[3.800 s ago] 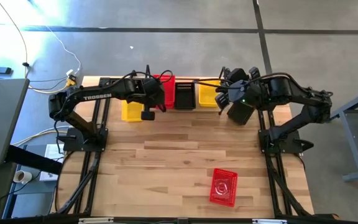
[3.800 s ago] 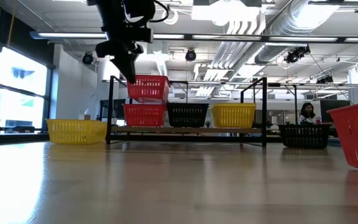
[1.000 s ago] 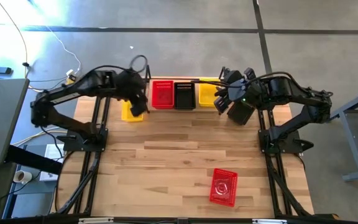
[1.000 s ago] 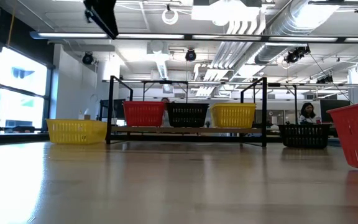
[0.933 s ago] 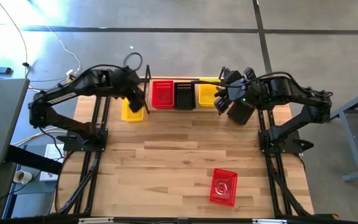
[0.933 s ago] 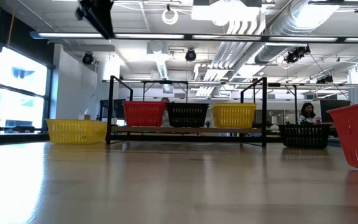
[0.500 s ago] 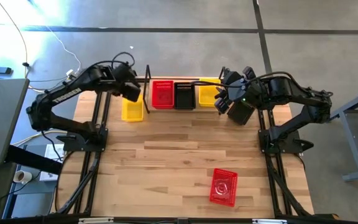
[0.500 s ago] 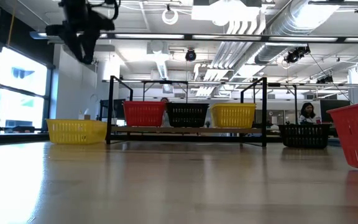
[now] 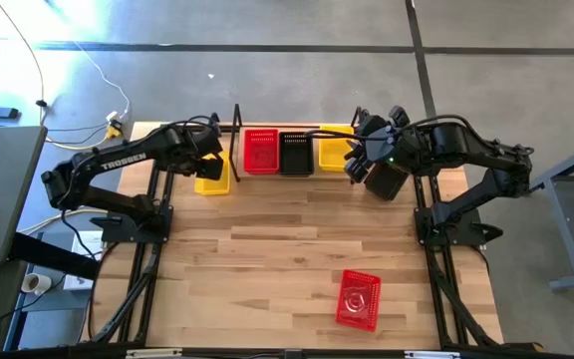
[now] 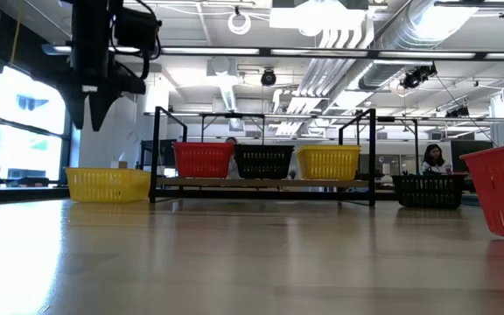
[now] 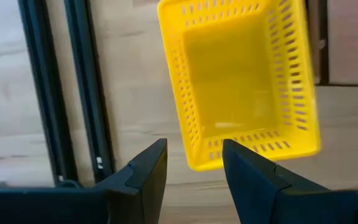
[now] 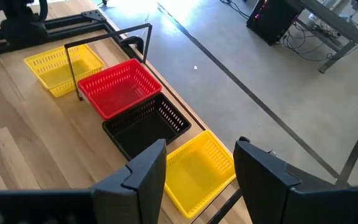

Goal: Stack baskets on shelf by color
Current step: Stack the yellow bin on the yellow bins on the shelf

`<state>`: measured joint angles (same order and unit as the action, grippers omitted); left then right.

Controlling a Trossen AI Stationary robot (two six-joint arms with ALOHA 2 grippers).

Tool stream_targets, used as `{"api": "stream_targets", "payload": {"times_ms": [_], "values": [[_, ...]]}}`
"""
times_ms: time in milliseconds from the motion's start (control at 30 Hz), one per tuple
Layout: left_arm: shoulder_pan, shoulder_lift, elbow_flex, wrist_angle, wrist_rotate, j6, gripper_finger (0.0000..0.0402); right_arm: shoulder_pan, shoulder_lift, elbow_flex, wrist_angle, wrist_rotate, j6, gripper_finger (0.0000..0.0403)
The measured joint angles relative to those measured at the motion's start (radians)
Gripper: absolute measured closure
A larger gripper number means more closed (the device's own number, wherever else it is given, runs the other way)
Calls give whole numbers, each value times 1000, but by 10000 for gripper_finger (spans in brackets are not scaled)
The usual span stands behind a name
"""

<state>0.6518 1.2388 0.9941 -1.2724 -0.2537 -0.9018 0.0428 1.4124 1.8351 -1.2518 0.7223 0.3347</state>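
The shelf stands at the table's far edge. On it stand red baskets, a black one and a yellow one side by side. Another yellow basket rests on its bottom on the table, just left of the shelf. My left gripper hangs above it, open and empty, pointing down; the left wrist view shows the basket below the gripper. My right gripper is open and empty, high over the shelf's right end.
A black basket stands on the table right of the shelf, under my right arm. A red basket lies near the table's near right edge. Black rails run along both table sides. The wooden middle of the table is bare.
My left gripper has gone from beside the shelf's left end toward the table's left edge and has come down. It now hangs over the yellow basket on the table. My right arm has kept still. The red basket it held now sits in the other red one on the shelf.
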Motion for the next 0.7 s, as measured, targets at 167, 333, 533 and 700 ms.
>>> {"api": "stream_targets", "payload": {"times_ms": [167, 333, 533, 700], "values": [[0, 0, -61, 16, 5, -45, 257, -10, 0, 0, 0, -2, 3, 232], [0, 0, -124, 46, 0, -102, 257, -11, 0, 0, 0, -24, 0, 232], [0, 0, -198, 169, 30, -119, 257, -11, 0, 0, 0, -42, 4, 232], [1, 0, -243, 203, 24, -157, 257, -11, 0, 0, 0, -45, 4, 232]]}}
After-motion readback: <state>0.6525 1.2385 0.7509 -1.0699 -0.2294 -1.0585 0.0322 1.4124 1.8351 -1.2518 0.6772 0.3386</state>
